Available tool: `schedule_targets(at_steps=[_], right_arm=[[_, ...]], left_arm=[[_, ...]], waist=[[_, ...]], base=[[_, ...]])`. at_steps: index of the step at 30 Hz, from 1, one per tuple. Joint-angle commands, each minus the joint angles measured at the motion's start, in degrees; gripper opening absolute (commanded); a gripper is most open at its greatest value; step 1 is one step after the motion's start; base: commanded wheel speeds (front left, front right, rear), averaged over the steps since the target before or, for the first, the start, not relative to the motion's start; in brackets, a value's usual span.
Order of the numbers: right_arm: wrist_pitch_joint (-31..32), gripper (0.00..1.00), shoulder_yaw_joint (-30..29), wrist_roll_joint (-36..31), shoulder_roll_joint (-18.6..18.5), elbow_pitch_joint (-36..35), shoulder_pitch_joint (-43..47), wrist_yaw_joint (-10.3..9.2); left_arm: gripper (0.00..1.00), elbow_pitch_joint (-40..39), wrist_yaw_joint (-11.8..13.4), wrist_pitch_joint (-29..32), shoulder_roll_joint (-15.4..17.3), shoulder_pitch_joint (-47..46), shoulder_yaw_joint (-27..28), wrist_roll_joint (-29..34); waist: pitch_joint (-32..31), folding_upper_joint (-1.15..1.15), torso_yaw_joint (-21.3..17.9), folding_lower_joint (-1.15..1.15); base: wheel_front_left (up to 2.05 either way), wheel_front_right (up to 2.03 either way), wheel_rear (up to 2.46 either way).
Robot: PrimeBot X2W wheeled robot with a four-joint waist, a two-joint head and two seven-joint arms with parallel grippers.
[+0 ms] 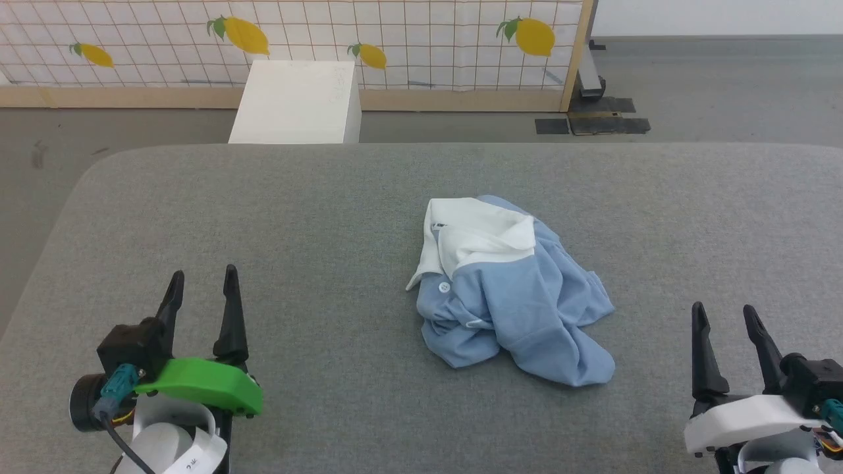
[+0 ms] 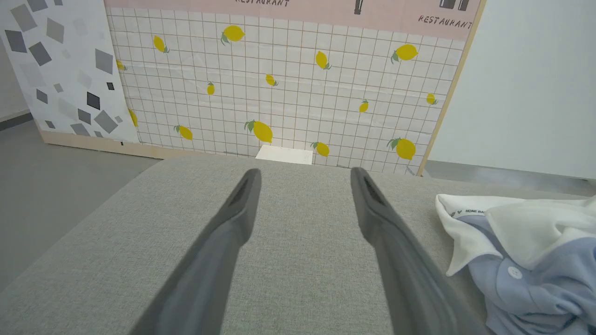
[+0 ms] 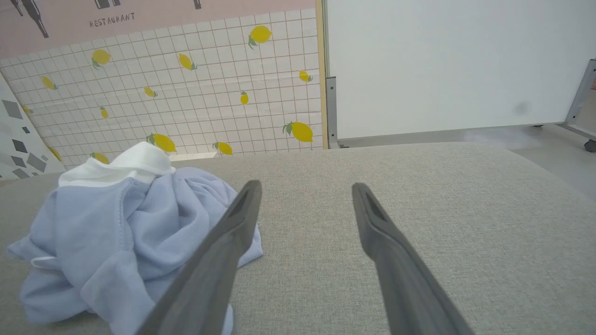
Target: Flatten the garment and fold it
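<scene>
Opening on the very first step: not yet flattening anything. Watching the light blue polo shirt [image 1: 520, 296] lying in a crumpled heap around the middle of the grey padded table [image 1: 296, 197], a little toward the right, with its white collar [image 1: 477, 237] flopped over the far end and a white button [image 1: 444, 287] peeking out just below.

Spotting the left gripper [image 1: 203, 271] poised well up at the near left, well apart from the cloth, with fingers spread wide and pinching nothing. Catching the right gripper [image 1: 724, 307] mirroring it at the near right, likewise spread and empty, near the heap's right edge but not touching it.

Judging the next move: reaching in with the right arm only, finding an outer edge, probably hem or shoulder, and drawing it out to spread the fabric. Calling for a low, careful pinch on one layer only, without dragging the whole bundle along.

Struggling to make out sleeves and hem, buried somewhere in the folds. Failing to tell front from back beyond collar and placket. Squinting at small print inside the collar in the left wrist view, too tiny to read surely. Losing both forearms past the bottom edge of the head view.
</scene>
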Motion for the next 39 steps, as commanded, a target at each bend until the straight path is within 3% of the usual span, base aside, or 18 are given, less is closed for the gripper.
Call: schedule_targets(at_steps=[1, 12, 18, 22, 25, 31, 39], right_arm=[[-0.3, 1.00, 0.1, 0.2, 0.0, 0.1, 0.7, -0.09], [1.5, 1.00, 2.2, -1.3, 0.0, 0.5, -1.4, -0.09], [18.7, 1.00, 10.8, -3.4, -0.1, -0.2, -5.8, -0.09], [34.0, 1.00, 17.1, -1.8, -2.8, -0.7, -8.9, -0.09], [42.7, 1.00, 18.6, -2.3, -4.7, -0.7, -11.1, -0.09], [53.1, 1.00, 21.4, -2.7, -6.6, 0.6, -13.4, -0.09], [57.0, 1.00, 25.9, -1.4, -8.4, 3.3, -14.4, -0.09]], left_arm=[[1.00, -0.3, -0.4, -0.3, -0.5, 0.9, 0.4, 0.8], [1.00, 0.5, -1.9, -0.3, -2.2, 1.0, 2.1, 2.8], [1.00, 0.7, -2.4, -0.3, -3.1, 1.0, 2.8, 3.3], [1.00, 1.0, -2.9, -0.3, -3.7, 0.5, 3.0, 3.5], [1.00, 1.1, -3.4, -0.3, -4.2, -0.1, 3.1, 3.7], [1.00, 1.2, -4.2, -0.3, -5.4, -1.2, 3.5, 4.0], [1.00, 1.5, -5.4, -0.3, -6.5, -2.8, 4.4, 5.0]], waist=[[0.0, 0.00, 0.0, 0.00], [0.3, 0.00, 0.3, 0.00], [0.8, 0.00, 0.0, 0.00], [1.7, 0.00, 0.3, 0.00], [2.8, 0.00, 1.0, 0.00], [5.4, 0.00, 2.7, 0.00], [8.1, 0.00, 4.3, 0.00]], base=[[0.00, 0.00, 0.00], [0.00, 0.00, 0.00], [0.00, 0.00, 0.00], [0.00, 0.00, 0.00], [0.00, 0.00, 0.00], [0.00, 0.00, 0.00], [0.00, 0.00, 0.00]])
